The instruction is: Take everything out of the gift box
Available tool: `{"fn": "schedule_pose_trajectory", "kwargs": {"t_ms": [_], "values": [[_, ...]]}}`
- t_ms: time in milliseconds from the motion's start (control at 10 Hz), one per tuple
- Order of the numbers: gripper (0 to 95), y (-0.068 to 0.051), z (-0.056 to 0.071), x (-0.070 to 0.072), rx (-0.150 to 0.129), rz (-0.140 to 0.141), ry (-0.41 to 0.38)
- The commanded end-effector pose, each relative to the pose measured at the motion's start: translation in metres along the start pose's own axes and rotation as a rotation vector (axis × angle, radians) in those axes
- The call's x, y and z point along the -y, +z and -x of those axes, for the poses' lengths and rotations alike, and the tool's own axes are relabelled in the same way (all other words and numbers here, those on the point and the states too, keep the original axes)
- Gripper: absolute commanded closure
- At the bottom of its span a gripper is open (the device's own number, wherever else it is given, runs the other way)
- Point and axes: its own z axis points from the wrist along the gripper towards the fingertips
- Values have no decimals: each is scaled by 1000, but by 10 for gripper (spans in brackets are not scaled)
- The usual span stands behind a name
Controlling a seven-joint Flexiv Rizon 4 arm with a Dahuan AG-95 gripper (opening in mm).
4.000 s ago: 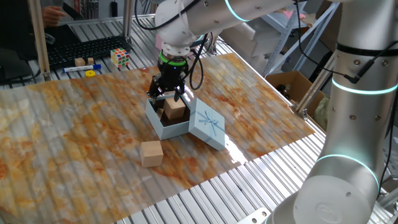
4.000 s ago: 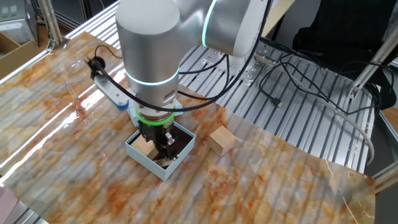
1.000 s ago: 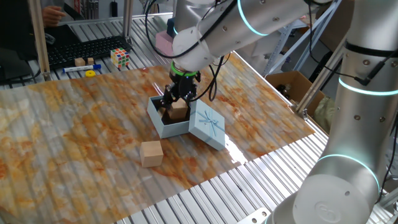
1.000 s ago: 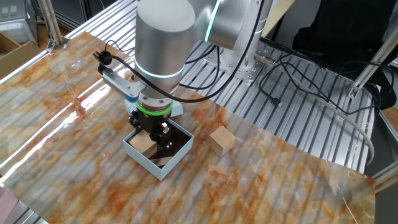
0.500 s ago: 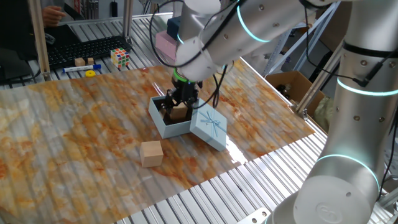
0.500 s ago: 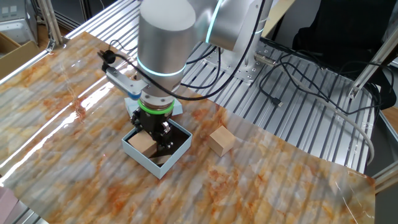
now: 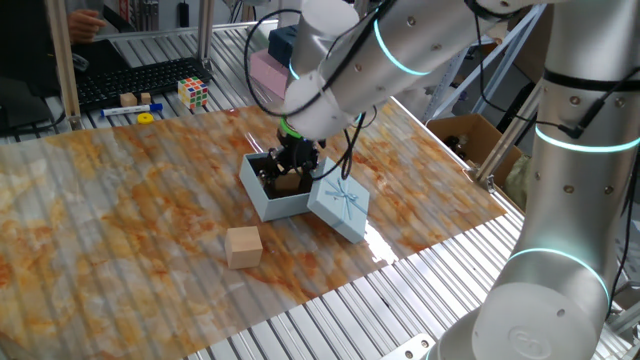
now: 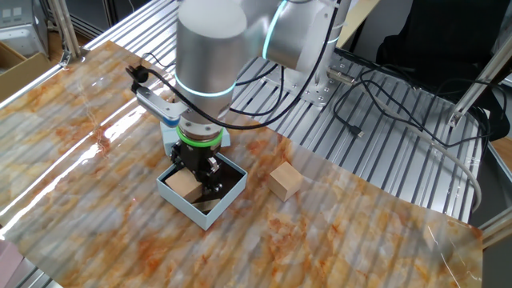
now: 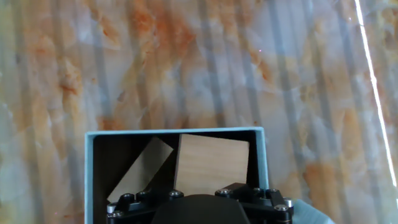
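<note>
Gripper (image 7: 286, 177) upright inside gift box (image 7: 262, 201)

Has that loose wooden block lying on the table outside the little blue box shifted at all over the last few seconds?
No. The light-tan wooden block lies at the same spot on the marbled table, in front of the pale-blue gift box, as it did a moment ago.

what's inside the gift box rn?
Hand view shows two wooden blocks in the gift box: one flat, a second block tilted beside it. The end effector is down inside too, covering the near part of the dark floor.
</note>
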Motion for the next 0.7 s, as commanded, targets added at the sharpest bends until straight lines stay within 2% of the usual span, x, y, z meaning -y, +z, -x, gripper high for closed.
{"fn": "schedule_pose_trajectory", "kwargs": {"t_ms": [100,500,700], "values": [[950,2,0,0,7,-16,-13],[950,1,0,-1,1,-7,1],[950,-2,1,-1,-4,15,16]]}}
